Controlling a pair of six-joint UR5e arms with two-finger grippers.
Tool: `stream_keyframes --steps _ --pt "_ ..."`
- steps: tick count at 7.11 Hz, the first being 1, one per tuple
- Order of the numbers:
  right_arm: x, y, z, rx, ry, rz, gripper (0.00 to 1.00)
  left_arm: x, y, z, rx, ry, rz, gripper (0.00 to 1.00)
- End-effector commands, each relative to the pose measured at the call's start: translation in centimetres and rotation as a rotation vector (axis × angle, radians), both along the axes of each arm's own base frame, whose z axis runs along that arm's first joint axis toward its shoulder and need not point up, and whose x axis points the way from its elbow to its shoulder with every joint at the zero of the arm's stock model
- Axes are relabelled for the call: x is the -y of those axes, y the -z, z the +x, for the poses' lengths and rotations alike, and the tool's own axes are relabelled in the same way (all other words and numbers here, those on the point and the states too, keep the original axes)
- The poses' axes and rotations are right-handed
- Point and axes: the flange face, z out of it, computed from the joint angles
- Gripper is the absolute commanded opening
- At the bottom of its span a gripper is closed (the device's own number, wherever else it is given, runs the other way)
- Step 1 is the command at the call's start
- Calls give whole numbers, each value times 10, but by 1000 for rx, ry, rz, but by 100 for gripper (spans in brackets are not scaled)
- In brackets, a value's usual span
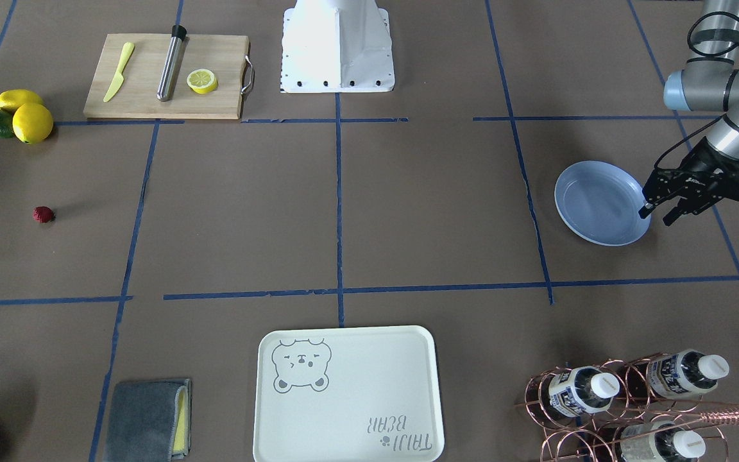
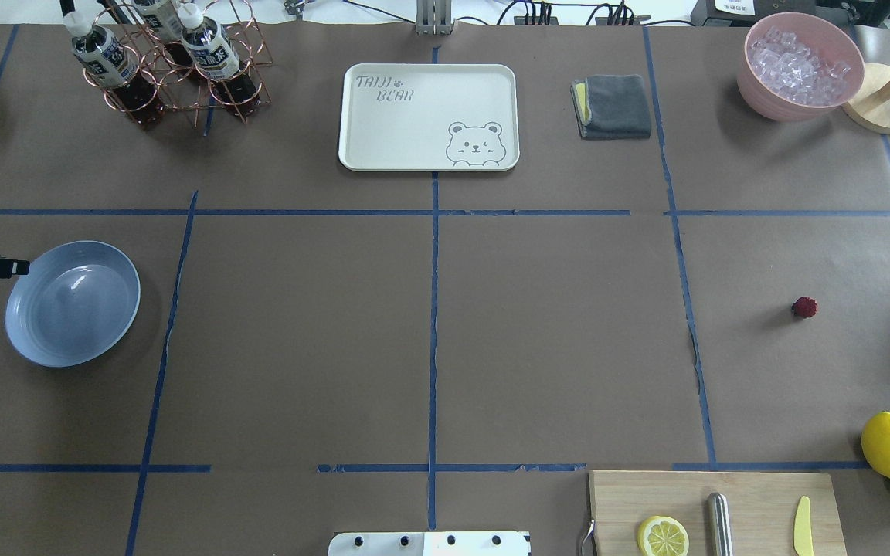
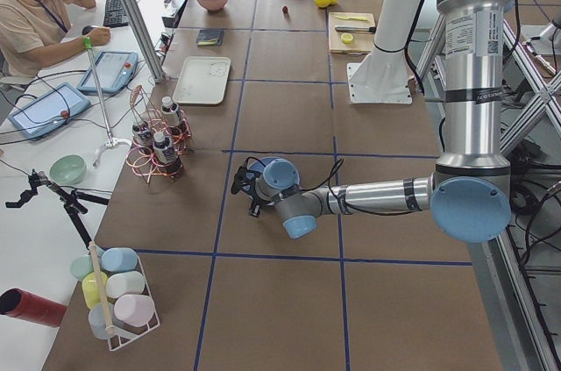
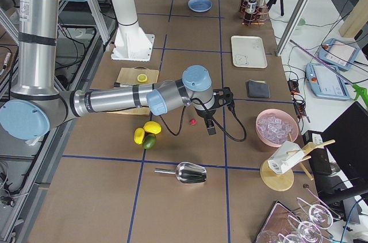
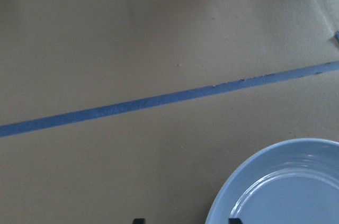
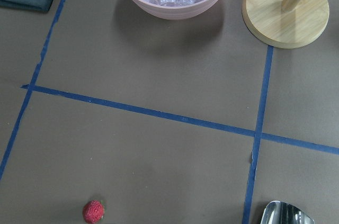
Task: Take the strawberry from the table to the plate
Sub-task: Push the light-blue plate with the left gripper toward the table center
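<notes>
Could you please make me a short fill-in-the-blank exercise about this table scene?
The strawberry lies on the table, not yet on the plate, which is ____. The left gripper, by the plate's rim, has its jaws ____. The copper rack holds ____ bottles. The bowl of ice is ____ in colour.
Missing words: empty; open; three; pink.

Strawberry (image 2: 804,307) lies on the table (image 2: 553,340), far from the plate (image 2: 66,313).
</notes>
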Motion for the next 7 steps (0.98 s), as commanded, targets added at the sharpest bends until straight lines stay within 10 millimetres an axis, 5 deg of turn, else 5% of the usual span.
stream_keyframes --steps 1,3,5,7 --pt "0 1 0 0 0 2 100 -9 0 9 -21 -29 12 0" --pt "0 1 0 0 0 2 100 -9 14 8 -41 -30 34 0" --pt "-1 2 0 3 -1 1 100 -11 79 19 -122 -129 39 0" --pt "-2 0 0 3 -4 -5 100 23 211 43 -172 -88 -11 0"
